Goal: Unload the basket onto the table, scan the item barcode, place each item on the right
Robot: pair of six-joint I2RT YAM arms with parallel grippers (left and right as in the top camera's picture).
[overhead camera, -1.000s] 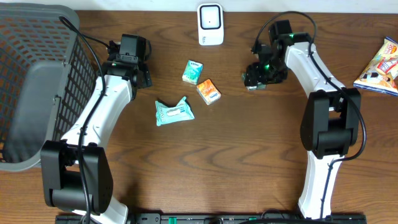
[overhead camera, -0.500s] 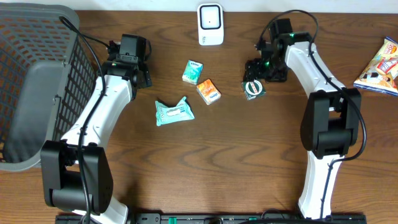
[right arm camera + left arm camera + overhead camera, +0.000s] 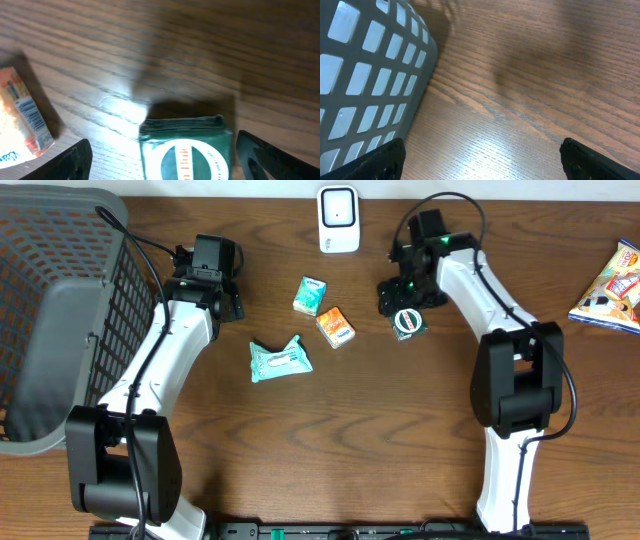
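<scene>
Overhead view shows you the green packet [image 3: 407, 323] lying flat on the wooden table [image 3: 400, 430]. It sits below and to the right of the white scanner [image 3: 338, 218], apart from it. Your right arm reaches over the packet from the right.

Right wrist view gives you the right gripper [image 3: 164, 159] with its fingers spread wide and clamped on nothing. The green packet lies on the wood between them, its round white label facing up. You have clear wood on its left side, while the right fingertip [image 3: 265, 152] stands just beside its edge; whether they touch you cannot tell.

An orange packet [image 3: 336, 327] lies near the green one, to its left. A small teal-and-white pack [image 3: 311, 295] rests just up and left of that. A crumpled teal pouch [image 3: 280, 360] sits further down and left, and a snack bag [image 3: 612, 285] lies at the right edge.

Left wrist view shows your left gripper [image 3: 482, 162] spread apart over bare wood, nothing between its fingers, with the grey basket [image 3: 365, 80] just to its left.
</scene>
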